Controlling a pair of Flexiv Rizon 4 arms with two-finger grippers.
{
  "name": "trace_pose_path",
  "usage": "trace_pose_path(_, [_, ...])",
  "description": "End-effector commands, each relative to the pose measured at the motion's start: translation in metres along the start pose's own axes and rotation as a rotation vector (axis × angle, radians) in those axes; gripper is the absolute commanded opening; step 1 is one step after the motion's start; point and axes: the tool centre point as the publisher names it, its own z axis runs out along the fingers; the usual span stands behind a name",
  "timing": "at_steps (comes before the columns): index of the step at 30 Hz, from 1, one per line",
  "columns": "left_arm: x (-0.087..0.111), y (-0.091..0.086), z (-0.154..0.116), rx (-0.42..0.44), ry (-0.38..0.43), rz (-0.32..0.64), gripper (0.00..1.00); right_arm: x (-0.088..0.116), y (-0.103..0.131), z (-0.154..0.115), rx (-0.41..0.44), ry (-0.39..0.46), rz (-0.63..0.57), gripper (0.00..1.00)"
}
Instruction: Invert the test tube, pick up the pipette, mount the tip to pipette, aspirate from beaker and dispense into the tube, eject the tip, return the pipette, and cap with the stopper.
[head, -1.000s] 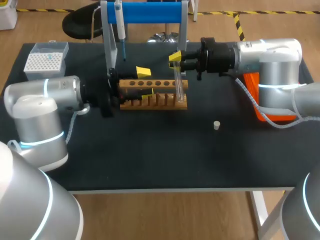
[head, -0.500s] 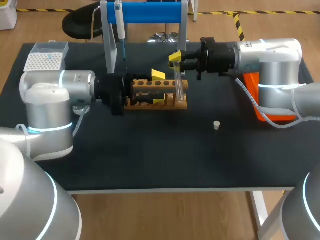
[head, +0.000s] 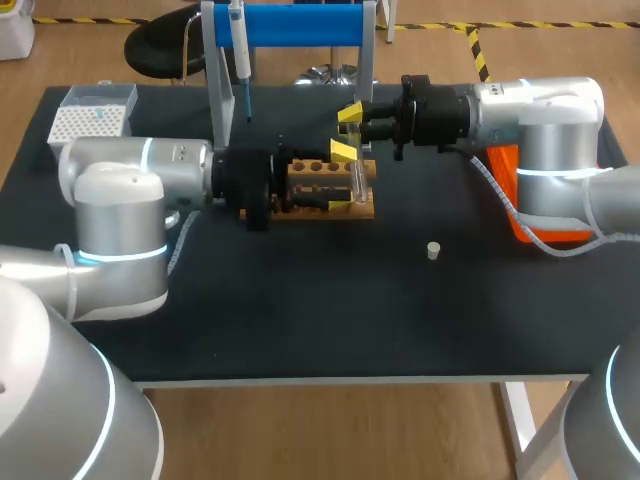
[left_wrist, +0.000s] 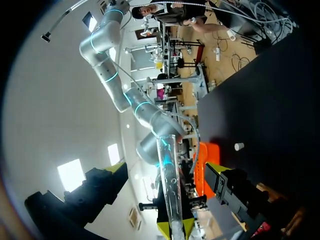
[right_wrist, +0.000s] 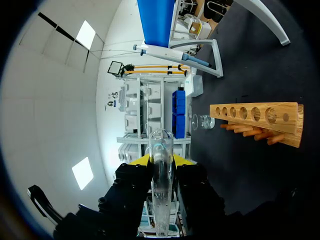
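Black bench (head: 330, 320), surface level. Far left corner: white box of pipette tips (head: 92, 120). Far middle: stand (head: 300, 25) with a blue crossbar, feet on the bench. Just near of it: wooden rack (head: 335, 195) with one row of holes. Right side: orange tray (head: 503, 168), partly hidden. Near right of the rack, well apart: small white stopper (head: 433, 250).

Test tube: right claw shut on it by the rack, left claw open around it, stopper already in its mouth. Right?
No: the stopper is not in the test tube. The head view shows it lying loose on the table, apart from the rack. The rest holds: right claw shut on the tube, left claw open around it.
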Motion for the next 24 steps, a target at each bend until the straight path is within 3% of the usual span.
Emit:
trace_pose_path(1, [0.001, 0.001, 0.011, 0.011, 0.006, -0.008, 1.0, 0.001, 0.0, 0.0, -0.002, -0.003, 0.0, 0.0])
trace_pose_path(8, [0.001, 0.001, 0.02, 0.026, 0.015, -0.034, 1.0, 0.001, 0.0, 0.0, -0.002, -0.003, 0.0, 0.0])
trace_pose_path(10, [0.001, 0.002, 0.022, 0.03, 0.014, -0.043, 0.91, 0.001, 0.0, 0.0, -0.002, -0.003, 0.0, 0.0])
trace_pose_path(17, [-0.001, 0.003, 0.025, 0.031, 0.025, -0.062, 0.85, 0.001, 0.0, 0.0, -0.002, -0.003, 0.0, 0.0])
trace_pose_path(24, [0.0, 0.003, 0.026, 0.037, 0.035, -0.078, 0.7, 0.001, 0.0, 0.0, -0.002, -0.003, 0.0, 0.0])
